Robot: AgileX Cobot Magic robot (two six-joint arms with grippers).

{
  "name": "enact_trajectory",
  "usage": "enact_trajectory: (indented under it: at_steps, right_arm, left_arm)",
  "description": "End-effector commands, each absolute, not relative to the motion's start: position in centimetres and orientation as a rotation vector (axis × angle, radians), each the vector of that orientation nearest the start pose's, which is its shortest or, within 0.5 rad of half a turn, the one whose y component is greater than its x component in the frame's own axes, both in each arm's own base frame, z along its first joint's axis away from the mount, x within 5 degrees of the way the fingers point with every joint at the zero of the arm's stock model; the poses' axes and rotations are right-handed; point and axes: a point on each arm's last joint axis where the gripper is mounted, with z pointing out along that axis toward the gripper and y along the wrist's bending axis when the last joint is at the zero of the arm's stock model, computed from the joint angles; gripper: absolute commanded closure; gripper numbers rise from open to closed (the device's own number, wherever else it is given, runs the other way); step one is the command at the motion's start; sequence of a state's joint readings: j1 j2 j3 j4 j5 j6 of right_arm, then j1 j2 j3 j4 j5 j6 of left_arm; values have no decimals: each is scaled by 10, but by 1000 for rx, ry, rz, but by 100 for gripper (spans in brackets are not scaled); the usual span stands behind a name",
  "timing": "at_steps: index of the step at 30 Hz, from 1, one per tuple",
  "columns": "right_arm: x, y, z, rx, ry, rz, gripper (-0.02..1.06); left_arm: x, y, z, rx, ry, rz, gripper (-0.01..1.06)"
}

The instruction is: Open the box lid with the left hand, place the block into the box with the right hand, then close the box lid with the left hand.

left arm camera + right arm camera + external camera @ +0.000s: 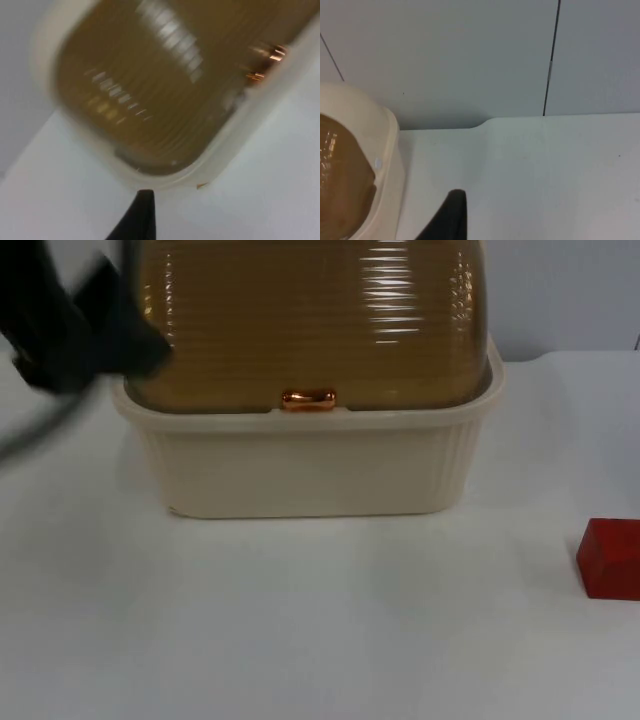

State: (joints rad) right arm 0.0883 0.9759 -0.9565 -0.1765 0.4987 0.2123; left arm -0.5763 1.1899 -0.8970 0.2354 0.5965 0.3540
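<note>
While lid (310, 325) remains shut on box (310, 465), 0 of 3 steps done. Left gripper (75, 335) beside box's left corner, right gripper waiting; both jaws open. Block (610, 558) on table (320, 620), well right of box.

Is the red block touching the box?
Apart. The top view shows bare table between the red block and the box.

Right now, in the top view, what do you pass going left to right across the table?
Left arm → cream box with its amber lid shut, copper handle at the lid's front → red block at the right edge.
</note>
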Motion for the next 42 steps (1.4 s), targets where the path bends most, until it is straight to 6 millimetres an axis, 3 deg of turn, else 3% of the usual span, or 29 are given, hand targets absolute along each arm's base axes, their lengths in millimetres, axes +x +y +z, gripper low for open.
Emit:
enact_trajectory:
  at_steps: [1,2,4,6,11,18,24,29,38,42]
  right_arm:
    - [205,10,384,1,1967,-15,-1]
    - [205,10,384,1,1967,-15,-1]
    - [205,10,384,1,1967,-15,-1]
    - [205,10,384,1,1969,-16,-1]
    - [205,10,384,1,1971,-18,-1]
    - [204,9,383,-3,1980,-30,-1]
    - [204,8,383,-14,1978,-50,-1]
    - [204,8,383,-14,1978,-50,-1]
    - [204,8,383,-17,1978,-55,-1]
    - [205,8,383,-17,1976,-54,-1]
  left_arm:
    - [213,-149,289,1510,1880,348,0]
    - [213,-149,289,1510,1880,348,0]
    - [215,-170,275,1627,1785,472,0]
    - [221,-189,263,1601,1736,510,0]
    - [233,-219,239,1526,1667,425,0]
    - [244,-228,216,1566,1620,495,0]
    - [260,-232,190,1420,1660,590,0]
    - [262,-236,174,1445,1684,568,0]
    - [269,-229,172,1436,1715,552,0]
    - [270,-228,171,1437,1719,546,10]
